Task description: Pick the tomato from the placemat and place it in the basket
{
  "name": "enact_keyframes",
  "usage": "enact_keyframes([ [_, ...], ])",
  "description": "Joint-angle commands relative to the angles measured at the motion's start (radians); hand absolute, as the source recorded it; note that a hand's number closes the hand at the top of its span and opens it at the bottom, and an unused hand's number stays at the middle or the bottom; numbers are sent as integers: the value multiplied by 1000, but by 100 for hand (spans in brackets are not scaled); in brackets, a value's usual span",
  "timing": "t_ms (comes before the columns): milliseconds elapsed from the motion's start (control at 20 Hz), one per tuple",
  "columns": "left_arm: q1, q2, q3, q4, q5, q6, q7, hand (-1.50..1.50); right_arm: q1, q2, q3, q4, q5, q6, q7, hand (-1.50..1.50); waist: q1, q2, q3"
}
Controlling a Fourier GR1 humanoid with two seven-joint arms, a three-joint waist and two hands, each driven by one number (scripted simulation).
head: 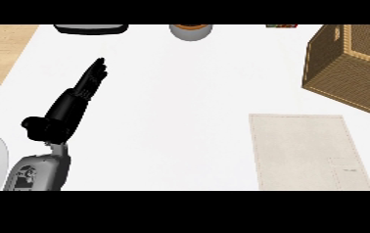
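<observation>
Left hand rests at counter's left, fingers straight and together, holding nothing. Right hand out of view. Beige placemat lies bare at lower right; no tomato visible on it or elsewhere. Wicker basket stands just beyond mat at right edge, its inside hidden. Judged: either tomato is already in basket, or pick not yet begun; next move requires locating tomato.

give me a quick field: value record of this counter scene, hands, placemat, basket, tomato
left hand: open, fingers straight, over the counter at left
right hand: not in view
placemat: flat at lower right, nothing on it
basket: woven, at right edge, partly cut off
tomato: not visible
far edge: grey cup and dark object, both cut off
</observation>
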Motion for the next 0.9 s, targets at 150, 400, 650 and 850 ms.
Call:
enact_keyframes([
  [150, -47, 26, 34, -19, 40, -30, 68, 0, -33, -12, -119, 158, -105, -167, -150, 150, 11, 3, 2],
  [400, 6, 47, 48, -18, 50, -68, 23, 0, -97, -97, -61, 263, -99, -125, -204, -150, 4, -1, 0],
  [650, -35, 27, 38, 56, 15, -44, -30, 0, -179, -168, -96, 400, -137, -105, -319, -150, 14, 6, 1],
  [850, 40, -24, -24, -47, -24, -6, 6, 0, -190, -195, -156, 398, -230, -25, -354, -150, 11, 0, 1],
])
